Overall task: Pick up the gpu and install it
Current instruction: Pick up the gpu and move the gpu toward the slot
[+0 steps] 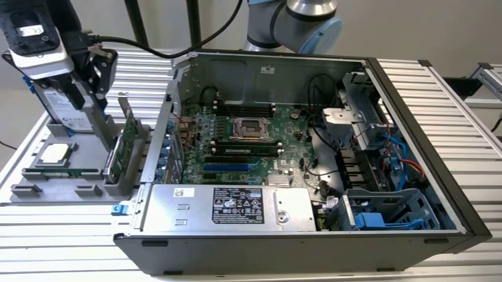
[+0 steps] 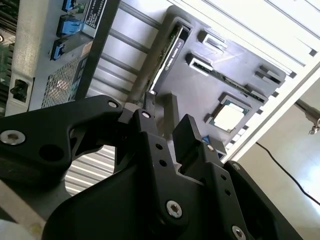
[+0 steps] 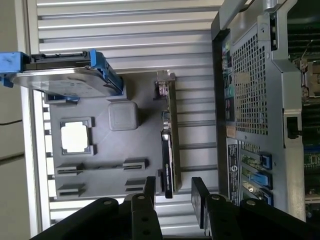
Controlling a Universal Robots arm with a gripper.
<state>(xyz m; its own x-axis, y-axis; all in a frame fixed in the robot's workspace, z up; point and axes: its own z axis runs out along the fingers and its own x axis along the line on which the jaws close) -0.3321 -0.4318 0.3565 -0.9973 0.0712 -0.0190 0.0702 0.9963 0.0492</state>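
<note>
**Stock record: graphics card in parts tray, gripper overhead**

Task item: flat rectangular green circuit-board gpu with a silver metal end bracket. Standing on its long edge in a slot of the grey moulded parts tray. Placed at the tray's side nearest the computer case, just beside the case's outer wall. Seen edge-on as a thin strip in both wrist views. Not yet lifted, not yet in the case.

Handling tool: black two-finger gripper on the arm's wrist. Jaws spread wide, holding nothing. Positioned over the tray. In the first wrist view, one end of the card lined up with the gap between the black fingers.

Other tray contents:
- Silver hard drive with blue frame, upright, just beside the gripper in the exterior view.
- Square silver processor chip, flat in a recess.
- Long narrow green memory stick, on edge in a slot near the chip.

Surroundings:
- Black open tower computer case, lying on its side at the exterior view's right of the tray.
- Green motherboard, flat inside the case.
- Silver power supply box, along the case's near wall.
- Slatted aluminium table, under tray and case.
</note>
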